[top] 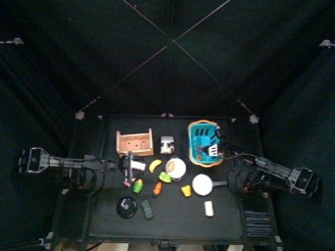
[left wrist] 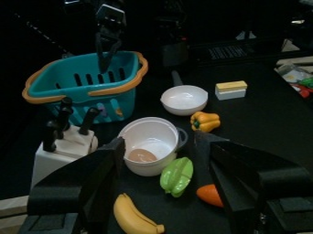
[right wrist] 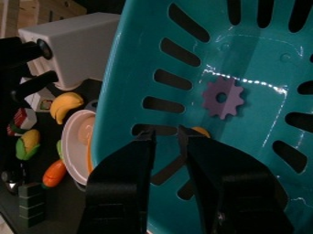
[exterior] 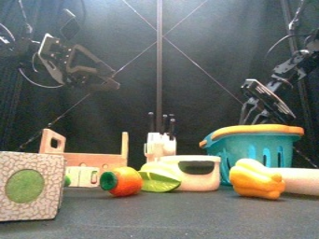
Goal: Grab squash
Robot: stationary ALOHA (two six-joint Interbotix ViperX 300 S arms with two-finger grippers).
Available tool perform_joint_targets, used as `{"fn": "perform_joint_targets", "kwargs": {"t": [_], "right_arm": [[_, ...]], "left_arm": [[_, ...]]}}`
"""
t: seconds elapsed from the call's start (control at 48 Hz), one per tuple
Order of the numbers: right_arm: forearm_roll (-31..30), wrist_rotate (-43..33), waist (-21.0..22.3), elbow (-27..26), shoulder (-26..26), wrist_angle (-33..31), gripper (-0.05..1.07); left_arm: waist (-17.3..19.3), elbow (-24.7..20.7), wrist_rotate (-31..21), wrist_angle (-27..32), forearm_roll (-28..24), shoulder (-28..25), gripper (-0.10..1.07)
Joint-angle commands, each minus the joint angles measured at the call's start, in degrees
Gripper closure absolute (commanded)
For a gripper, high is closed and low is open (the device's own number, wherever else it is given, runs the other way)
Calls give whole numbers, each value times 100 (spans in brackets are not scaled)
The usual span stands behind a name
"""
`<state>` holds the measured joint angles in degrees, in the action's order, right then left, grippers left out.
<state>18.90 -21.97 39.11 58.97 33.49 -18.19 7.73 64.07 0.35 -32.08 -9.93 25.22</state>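
While the pale cream-yellow rounded toy squash (top: 203,183) is seen lying on the black worktop (top: 98,206), near a yellow toy pepper (top: 185,189) | left jaws: held open, nothing gripped | right jaws: open, at the teal plastic basket (exterior: 249,149)

Basket (top: 205,141) right of wooden crate (top: 135,143), knife block (top: 167,143) between them.
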Motion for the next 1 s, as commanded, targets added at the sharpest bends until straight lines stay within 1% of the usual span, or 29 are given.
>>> {"fn": "perform_joint_targets", "kwargs": {"t": [0.0, 0.188, 0.312, 0.375, 0.521, 0.708, 0.854, 0.979], "right_arm": [[0, 18, 0, -105, 97, 26, 34], [18, 9, -97, -308, 527, 18, 34], [35, 9, -413, -431, 729, 62, 35], [44, 9, -659, -475, 773, 70, 35], [0, 18, -1494, -545, 800, 88, 35], [44, 9, -2347, -519, 800, 88, 35], [70, 0, -2751, -545, 765, 88, 35], [202, -9, -2962, -589, 650, 62, 35]], "left_arm": [[0, -62, 0, -44, 26, 9, 2], [9, -26, 9, -44, 18, 9, 2], [26, -26, 9, -44, 18, 9, 2], [26, -26, 9, -9, 26, 9, 2], [35, 44, 9, 9, 26, 9, 2], [79, 114, 9, 9, 53, 9, 2], [70, 141, 0, 18, 149, 9, 2], [70, 185, 0, 9, 290, 9, 2]]}}
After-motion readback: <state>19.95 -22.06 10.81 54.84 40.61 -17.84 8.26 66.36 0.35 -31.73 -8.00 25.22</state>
